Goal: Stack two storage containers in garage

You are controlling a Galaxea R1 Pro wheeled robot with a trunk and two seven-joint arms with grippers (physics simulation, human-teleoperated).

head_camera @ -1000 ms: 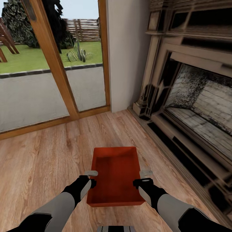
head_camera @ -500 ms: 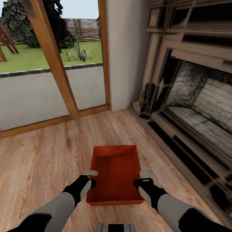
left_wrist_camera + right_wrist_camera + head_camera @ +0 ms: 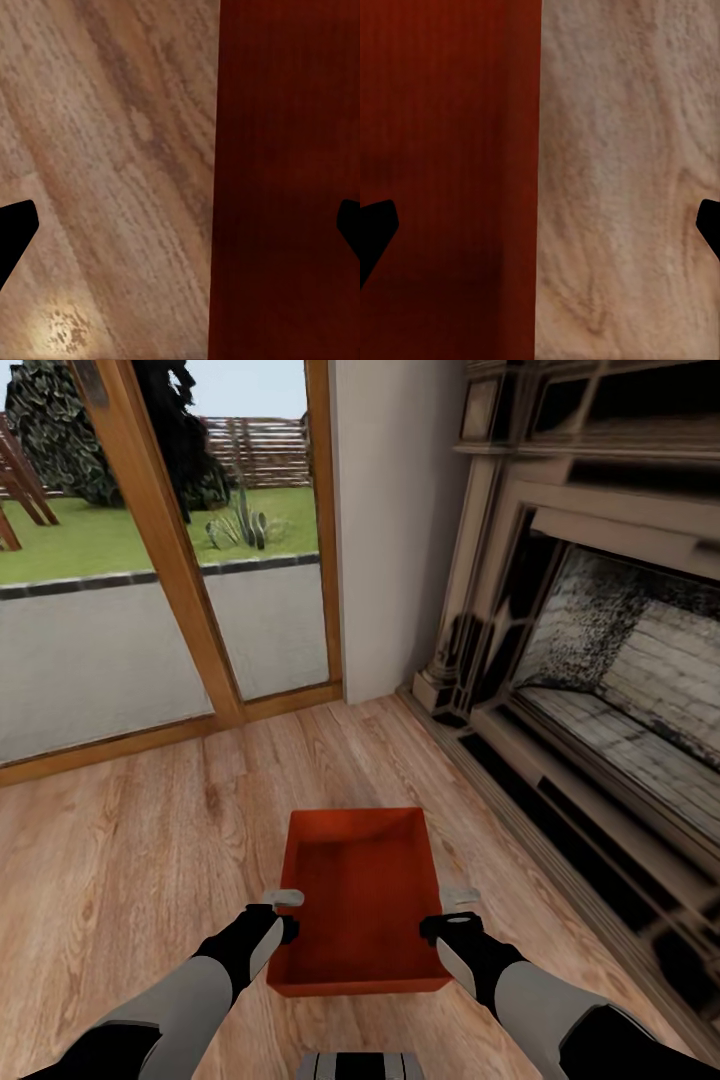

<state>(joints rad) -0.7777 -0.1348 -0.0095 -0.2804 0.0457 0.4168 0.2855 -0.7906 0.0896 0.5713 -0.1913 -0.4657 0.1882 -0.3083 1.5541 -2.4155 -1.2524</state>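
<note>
One orange-red storage container (image 3: 360,895) lies on the light wood-plank floor (image 3: 130,860) of the living room, straight ahead of me, with its open top up. My left gripper (image 3: 284,914) hangs over its left long wall, and my right gripper (image 3: 456,910) over its right long wall. In the left wrist view the left gripper (image 3: 180,229) is open, fingertips far apart, with the container's (image 3: 289,180) wall edge running between them. The right gripper (image 3: 540,225) is open in the same way over the container's (image 3: 446,150) other wall.
An ornate fireplace (image 3: 600,630) with a low hearth ledge runs along the right, close to the container. Wood-framed glass doors (image 3: 150,560) stand ahead on the left, with a beige wall section (image 3: 395,520) between them and the fireplace. Open plank floor lies to the left.
The right gripper has shifted slightly to the right, still over the container's wall. The container sits a touch higher in the picture, and the whole view has crept a little.
</note>
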